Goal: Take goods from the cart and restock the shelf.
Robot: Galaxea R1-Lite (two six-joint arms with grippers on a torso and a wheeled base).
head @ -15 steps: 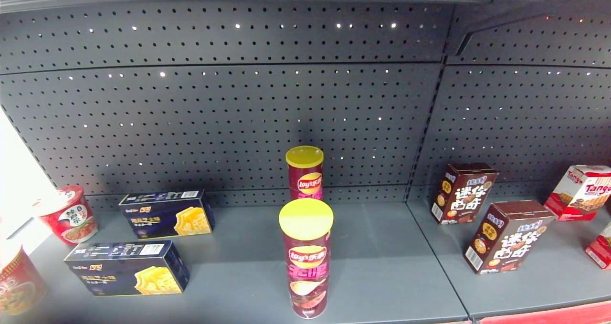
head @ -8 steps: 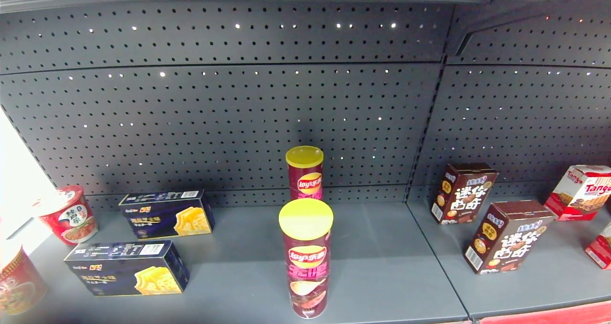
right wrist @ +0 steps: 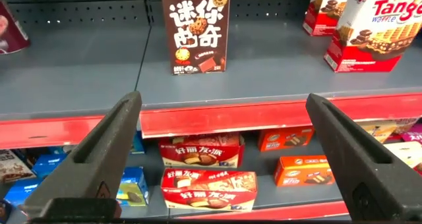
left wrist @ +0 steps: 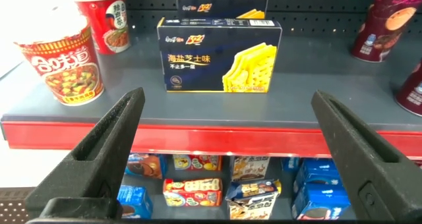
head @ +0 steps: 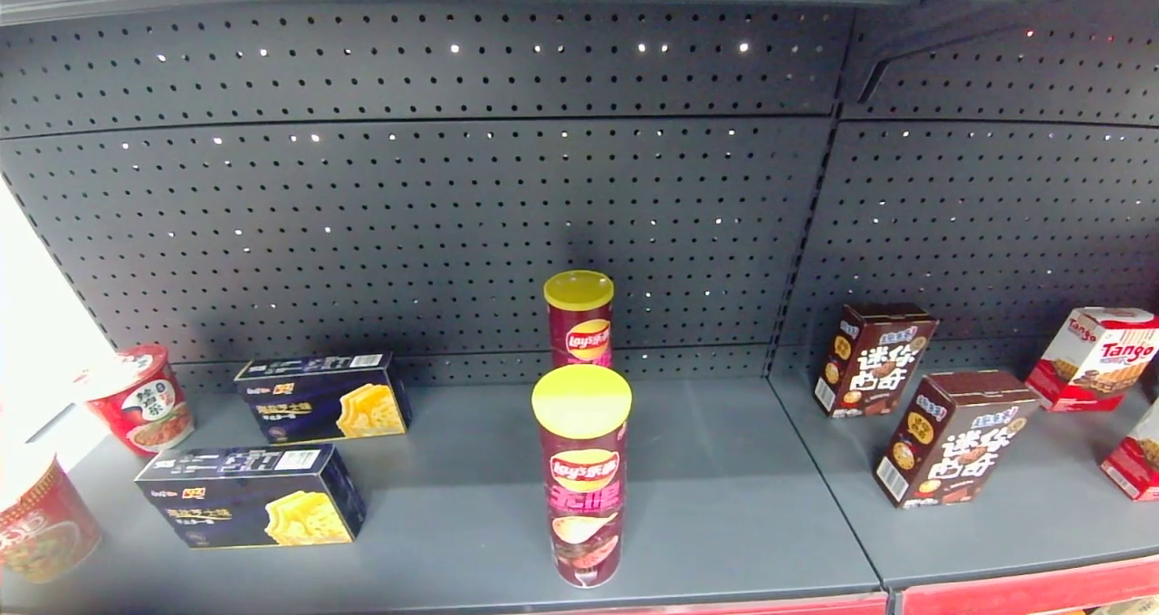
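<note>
Shifts by camera motion only. Holds left gripper (left wrist: 227,95) and right gripper (right wrist: 222,99) wide apart, empty, before shelf (head: 724,506) front edge. Judged partway: chip can (head: 582,470) at mid front edge, gaps unfilled.

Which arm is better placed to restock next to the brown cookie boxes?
Right, probably: the right gripper, open and empty, faces a brown box, while the left gripper faces a blue box.
</note>
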